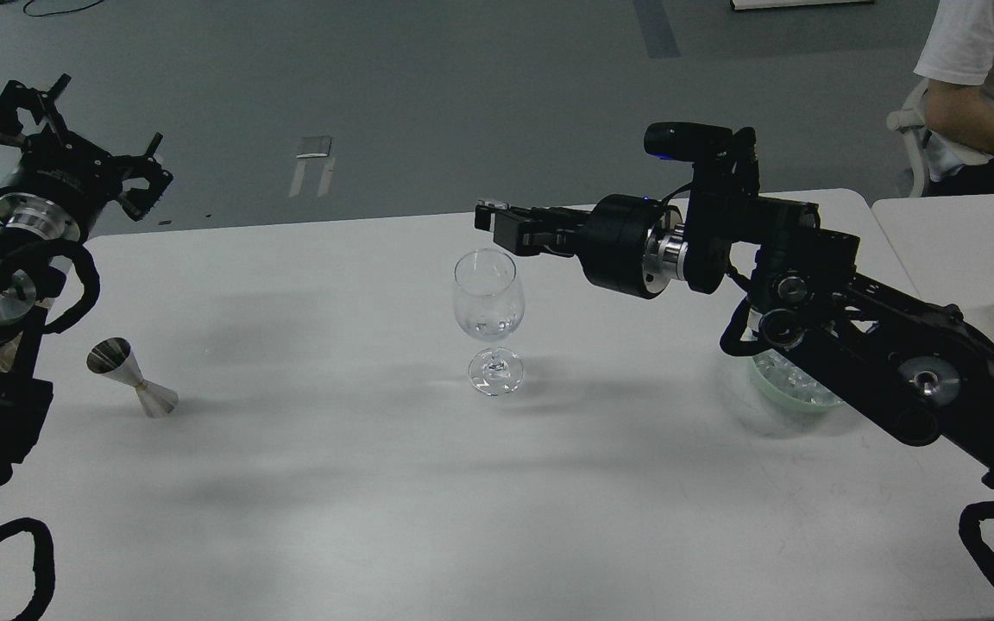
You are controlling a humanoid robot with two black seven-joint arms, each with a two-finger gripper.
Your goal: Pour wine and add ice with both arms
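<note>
While ice [786, 379] fills the bowl [773, 398], right hand [490, 217] hovers, grip unclear.

Your wine glass [489, 319] stands upright mid-table [376, 483]. Jigger [132, 377] sits well to its left, tilted, near the table's left edge. Bowl [786, 390] of ice [780, 374] lies to the glass's right, partly hidden behind your right arm [851, 336]. Right gripper [490, 222] hangs just above and behind the glass rim, to its right. Left gripper [74, 129] is raised beyond the table's far left corner.
</note>
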